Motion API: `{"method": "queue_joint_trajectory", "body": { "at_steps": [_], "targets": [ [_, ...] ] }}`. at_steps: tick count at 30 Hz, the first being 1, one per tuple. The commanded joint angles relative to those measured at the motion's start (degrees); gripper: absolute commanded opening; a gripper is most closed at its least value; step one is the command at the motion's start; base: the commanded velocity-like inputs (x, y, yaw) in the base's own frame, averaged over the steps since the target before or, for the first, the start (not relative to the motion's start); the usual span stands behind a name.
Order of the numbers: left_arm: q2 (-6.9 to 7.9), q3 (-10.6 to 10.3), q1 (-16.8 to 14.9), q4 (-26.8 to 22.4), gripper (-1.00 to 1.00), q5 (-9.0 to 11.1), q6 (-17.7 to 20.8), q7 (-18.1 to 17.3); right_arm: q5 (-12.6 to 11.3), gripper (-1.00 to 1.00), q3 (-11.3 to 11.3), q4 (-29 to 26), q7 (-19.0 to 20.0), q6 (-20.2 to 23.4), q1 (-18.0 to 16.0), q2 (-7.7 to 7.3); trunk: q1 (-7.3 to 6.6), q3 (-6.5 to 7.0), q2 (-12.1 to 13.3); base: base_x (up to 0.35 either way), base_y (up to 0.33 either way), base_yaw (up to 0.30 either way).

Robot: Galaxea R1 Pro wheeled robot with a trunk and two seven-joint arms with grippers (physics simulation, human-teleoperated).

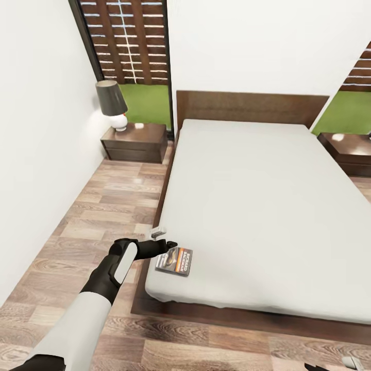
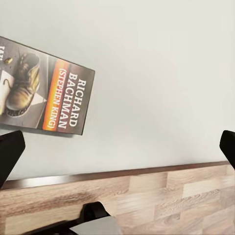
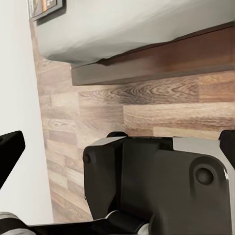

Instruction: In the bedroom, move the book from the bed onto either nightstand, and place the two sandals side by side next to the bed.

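Your book [image 1: 174, 262] lies flat on the light grey mattress of the bed [image 1: 268, 206], close to the foot corner on the side nearest the left wall. In the left wrist view the book [image 2: 41, 90] shows its dark cover, a boot picture, an orange band and white lettering reading RICHARD BACHMAN, with the mattress edge and the dark frame running just beyond it and wood planks past that. The right wrist view catches a corner of the book [image 3: 45, 9] at the mattress edge too.

Your left tool [image 1: 166, 239] reaches in from the floor side and hovers at the book's far edge; from the head view you cannot tell whether it touches the cover. Its fingers [image 2: 10, 152] stand wide apart, one at each side of the wrist picture, with nothing between them, and the book sits off to one side of the gap rather than centred in it.

Your right tool [image 3: 117, 152] hangs low by the foot of the bed, over the plank floor, with its two dark fingertips spread wide and holding nothing.

Farther out, a dark brown nightstand [image 1: 135, 141] stands left of the headboard, carrying a lamp [image 1: 113, 103] with a dark shade and white base. A second nightstand [image 1: 348, 152] sits on the bed's other side. Tall dark-framed windows [image 1: 129, 56] behind them show a slatted fence and grass.
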Motion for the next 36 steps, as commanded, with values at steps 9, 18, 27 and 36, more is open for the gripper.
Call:
{"method": "queue_joint_trajectory", "body": {
  "at_steps": [9, 18, 27, 36],
  "targets": [
    [-1.22, -1.0, -0.3, -0.4, 1.00, -0.2, 0.5, -0.2, -0.4, 1.00, 0.5, 0.0, 0.2, -0.1, 0.0, -0.01, 0.03, -0.28, -0.1, 0.050, 0.000, 0.000],
    [-4.17, -1.7, -6.8, -0.5, 1.00, -0.5, 8.4, 0.1, -0.4, 1.00, 0.5, 0.0, 0.2, -0.2, 0.0, -0.01, 0.03, -0.28, -0.1, 0.123, 0.000, 0.000],
    [-4.23, -1.9, -7.6, -0.2, 1.00, -0.6, 8.9, 0.1, -0.4, 1.00, 0.5, 0.0, 0.2, -0.1, 0.0, -0.01, 0.03, -0.28, -0.1, 0.091, 0.000, 0.000],
    [-2.95, -1.8, -7.3, -0.1, 1.00, -0.2, 8.8, -0.1, -0.4, 1.00, 0.5, 0.0, 0.2, -0.1, 0.0, -0.01, 0.03, -0.28, -0.1, 0.135, 0.000, 0.000]
  ]
}}
